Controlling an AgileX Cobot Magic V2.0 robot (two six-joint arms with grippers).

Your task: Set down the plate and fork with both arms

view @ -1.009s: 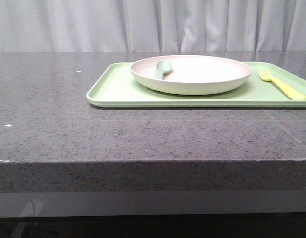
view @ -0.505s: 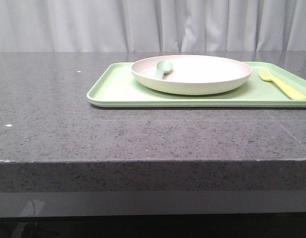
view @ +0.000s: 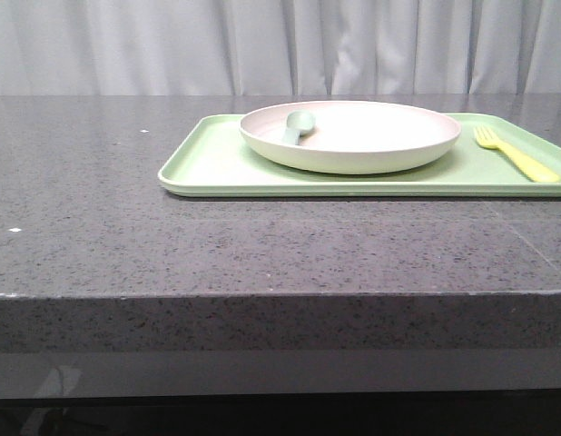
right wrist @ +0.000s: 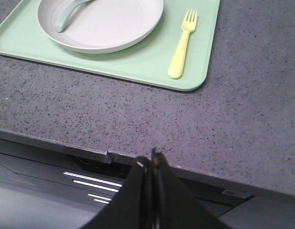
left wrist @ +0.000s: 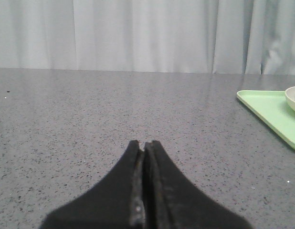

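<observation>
The cream plate [view: 371,138] lies on the light-green tray [view: 212,163] at the table's back right; it also shows in the right wrist view [right wrist: 114,24]. A pale grey-green spoon [view: 297,124] rests in the plate. The yellow fork [view: 516,156] lies on the tray right of the plate, also in the right wrist view [right wrist: 182,45]. My left gripper [left wrist: 144,143] is shut and empty, low over bare table left of the tray. My right gripper [right wrist: 151,156] is shut and empty, at the table's front edge, short of the tray. Neither gripper shows in the front view.
The tray's corner [left wrist: 267,107] and a bit of plate rim [left wrist: 294,98] show in the left wrist view. The dark speckled stone table [view: 99,218] has a front edge [view: 262,295] with a drop below. Grey curtains hang behind.
</observation>
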